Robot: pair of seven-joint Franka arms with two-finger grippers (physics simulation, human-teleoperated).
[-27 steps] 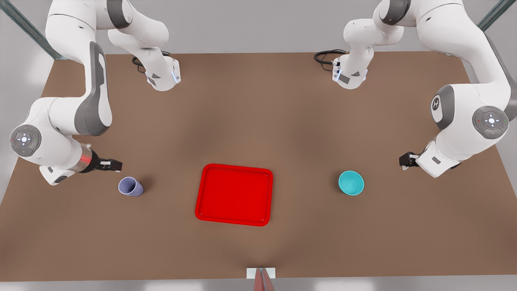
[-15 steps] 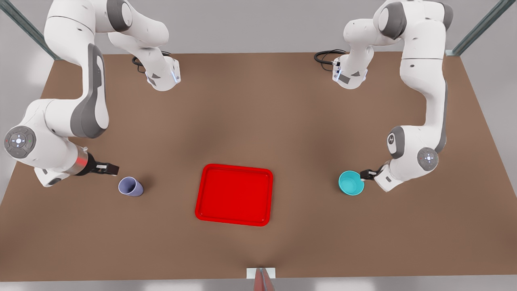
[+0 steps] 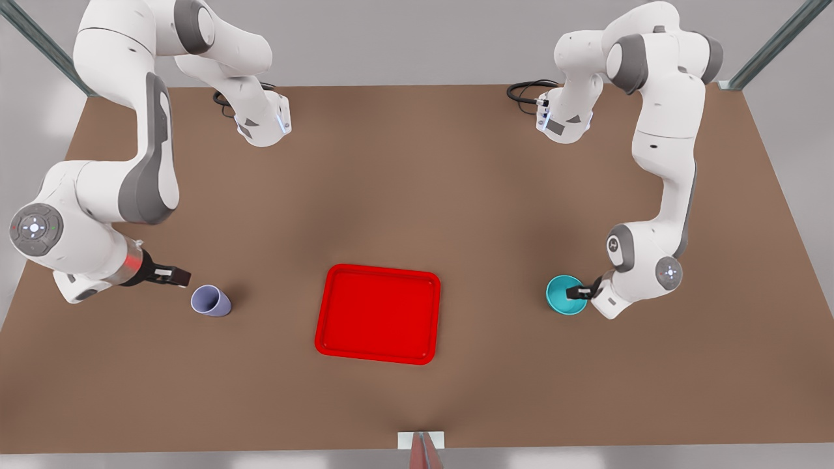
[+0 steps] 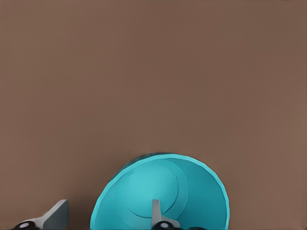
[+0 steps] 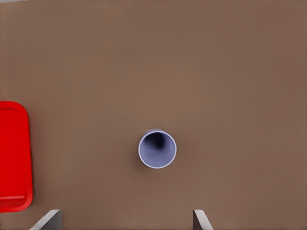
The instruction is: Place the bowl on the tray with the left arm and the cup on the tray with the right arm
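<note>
1. Fingers first: my left gripper (image 3: 576,292) sits at the bowl (image 3: 564,294), on the front view's right side of the table. In the left wrist view one finger (image 4: 156,211) dips inside the bowl (image 4: 160,191) and the other finger (image 4: 53,215) stands outside its wall, so the jaws are spread astride the rim and not yet pinching it.
2. Risk there, as I judge it: a thin rim gives little to clamp on. If I squeeze off-centre, the bowl may tip or skate across the table (image 3: 417,195) before the hold is firm.
3. My right gripper (image 3: 174,275) hovers just beside the cup (image 3: 210,301), on the front view's left. The right wrist view shows the fingertips (image 5: 48,219) wide apart, with the cup (image 5: 157,148) upright and ahead of them, untouched.
4. Risk there: the cup is narrow and tapered. Coming down off-line, I could clip its lip and knock it over.
5. Farther out, the tray (image 3: 378,313) lies between both objects, well apart from each. Its raised rim could catch a low-carried bowl or cup, and both arms heading there together might crowd each other.
</note>
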